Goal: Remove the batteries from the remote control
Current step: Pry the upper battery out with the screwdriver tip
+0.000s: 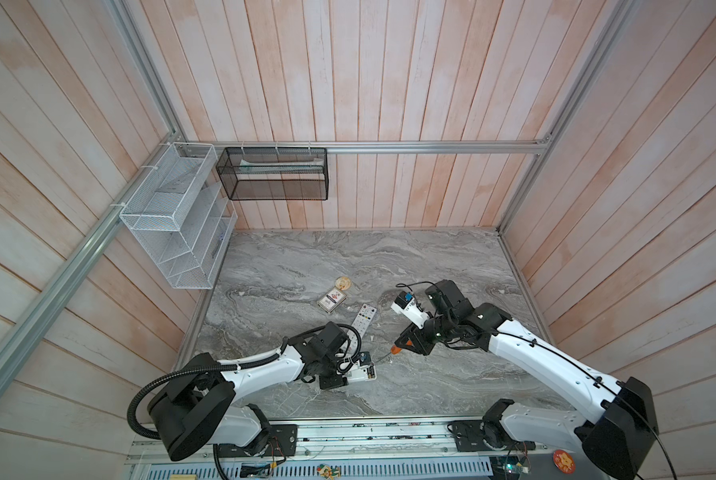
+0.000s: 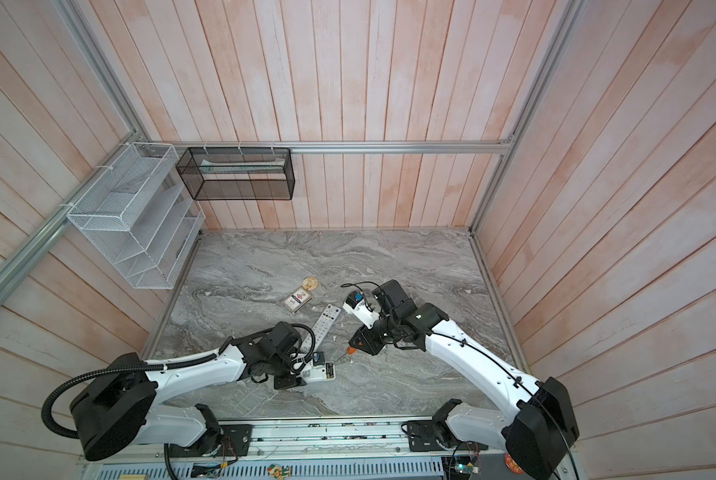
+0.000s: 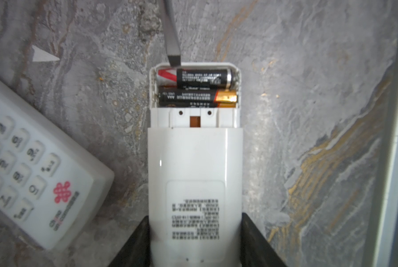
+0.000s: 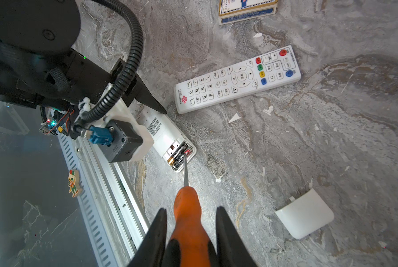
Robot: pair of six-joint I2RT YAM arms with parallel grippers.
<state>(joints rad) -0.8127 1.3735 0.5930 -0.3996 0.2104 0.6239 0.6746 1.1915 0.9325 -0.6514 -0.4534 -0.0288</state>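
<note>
Left wrist view: two batteries (image 3: pixel 193 98) lie side by side in the open compartment of the remote control (image 3: pixel 194 166), just ahead of the left gripper (image 3: pixel 195 217), which clamps its body; the right gripper (image 4: pixel 191 209) grips a screwdriver (image 4: pixel 185 196), tip at the farther battery's red end. Levering it out looks next, gently. A black mesh basket (image 1: pixel 273 195) holds something pale.

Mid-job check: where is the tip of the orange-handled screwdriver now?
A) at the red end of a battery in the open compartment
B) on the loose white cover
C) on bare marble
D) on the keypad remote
A: both wrist views show the metal tip of the orange-handled screwdriver at the red end of the black-and-red battery in the white remote control.
</note>
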